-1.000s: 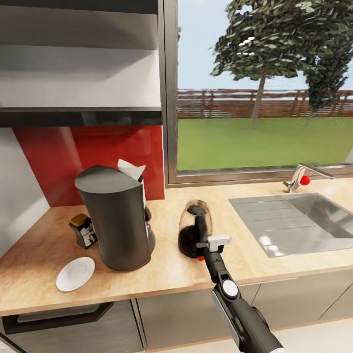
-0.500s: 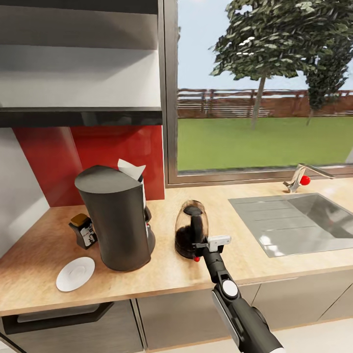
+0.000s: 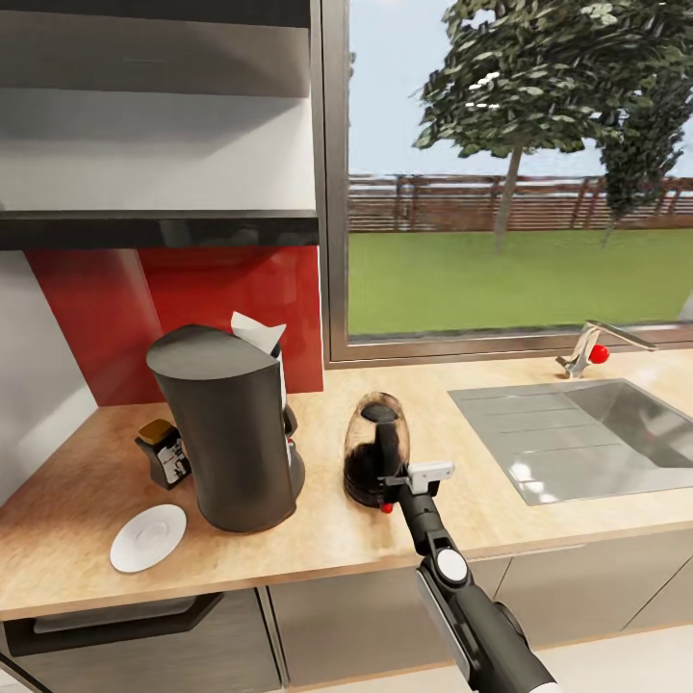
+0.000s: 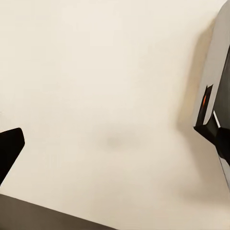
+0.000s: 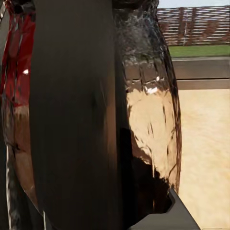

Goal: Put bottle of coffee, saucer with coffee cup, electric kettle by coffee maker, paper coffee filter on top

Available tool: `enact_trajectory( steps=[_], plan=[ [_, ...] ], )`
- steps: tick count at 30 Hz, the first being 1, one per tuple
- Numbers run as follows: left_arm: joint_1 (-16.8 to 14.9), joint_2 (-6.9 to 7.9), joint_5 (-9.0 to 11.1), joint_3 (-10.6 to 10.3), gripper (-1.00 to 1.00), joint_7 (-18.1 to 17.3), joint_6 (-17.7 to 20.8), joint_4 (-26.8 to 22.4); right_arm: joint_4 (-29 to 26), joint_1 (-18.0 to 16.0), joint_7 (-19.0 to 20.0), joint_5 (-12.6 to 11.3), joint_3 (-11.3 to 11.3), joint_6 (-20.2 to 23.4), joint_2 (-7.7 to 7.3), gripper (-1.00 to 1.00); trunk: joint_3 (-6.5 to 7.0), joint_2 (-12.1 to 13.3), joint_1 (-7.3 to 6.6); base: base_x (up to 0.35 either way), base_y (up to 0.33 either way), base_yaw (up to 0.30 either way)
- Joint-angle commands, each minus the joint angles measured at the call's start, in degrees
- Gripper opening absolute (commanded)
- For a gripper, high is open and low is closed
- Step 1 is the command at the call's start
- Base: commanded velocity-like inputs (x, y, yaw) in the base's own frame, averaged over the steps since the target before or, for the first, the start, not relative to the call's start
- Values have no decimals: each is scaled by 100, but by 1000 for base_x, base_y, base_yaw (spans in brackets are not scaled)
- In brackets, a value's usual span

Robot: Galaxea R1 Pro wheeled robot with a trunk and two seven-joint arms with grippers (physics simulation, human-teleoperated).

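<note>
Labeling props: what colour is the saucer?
White, plain; the saucer shows best in the head view.

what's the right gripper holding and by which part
The right gripper grips the electric kettle by its black handle, jaws shut around it, as the kettle stands on the countertop.

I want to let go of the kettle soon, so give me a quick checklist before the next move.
1. Glass electric kettle with black handle upright on the wooden countertop: ok.
2. Kettle beside the tall dark grey coffee maker, with a gap between them: ok.
3. Right gripper at the kettle's handle; whether its grip is closed: cannot tell.
4. White paper filter at the coffee maker's top: ok.
5. Round white saucer beside the coffee maker: ok, but no cup on it, so not ok.
6. Small dark coffee bottle on the counter: ok.
</note>
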Motion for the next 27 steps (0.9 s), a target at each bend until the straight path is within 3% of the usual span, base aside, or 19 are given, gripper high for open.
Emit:
enact_trajectory(
  steps=[1,7,18,27],
  plan=[
    [-2,0,-62,27,100,30,-18,4,0,-7,-31,-14,16,-16,0,-100,-10,-12,3,0,0,0],
    [-2,7,-61,22,100,30,-14,4,-112,-12,-31,-17,10,180,14,-100,-10,-12,3,0,0,0],
    [-2,0,-66,2,100,30,-14,4,-1540,-15,-8,-25,9,2023,23,-100,-10,-12,3,0,0,0],
    [-2,0,-66,-6,100,30,-14,4,-1882,-16,13,-28,42,2241,23,-100,-10,-12,3,0,0,0]
  ],
)
